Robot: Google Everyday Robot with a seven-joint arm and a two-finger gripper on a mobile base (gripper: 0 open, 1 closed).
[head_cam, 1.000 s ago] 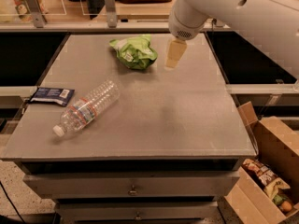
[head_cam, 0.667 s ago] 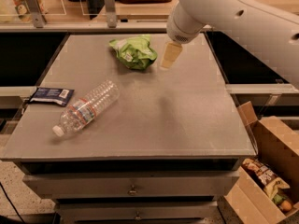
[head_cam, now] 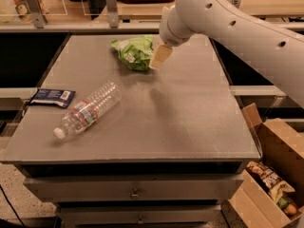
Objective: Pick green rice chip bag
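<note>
The green rice chip bag (head_cam: 134,52) lies on the far middle of the grey table (head_cam: 190,118), wrinkly and lime-green with white patches. My gripper (head_cam: 160,57) hangs from the white arm (head_cam: 237,27) that comes in from the upper right. Its pale tip is right at the bag's right edge, well above the table. I see only one pale finger from this side. Whether it touches the bag does not show.
A clear plastic water bottle (head_cam: 88,110) lies on its side at the left front. A flat dark navy packet (head_cam: 52,98) lies at the table's left edge. An open cardboard box (head_cam: 273,175) with snacks stands on the floor at the right. Shelving stands behind the table.
The arm has swung to the left and the gripper has moved from beside the bag up to its right edge. The bag, bottle and packet have not moved.
</note>
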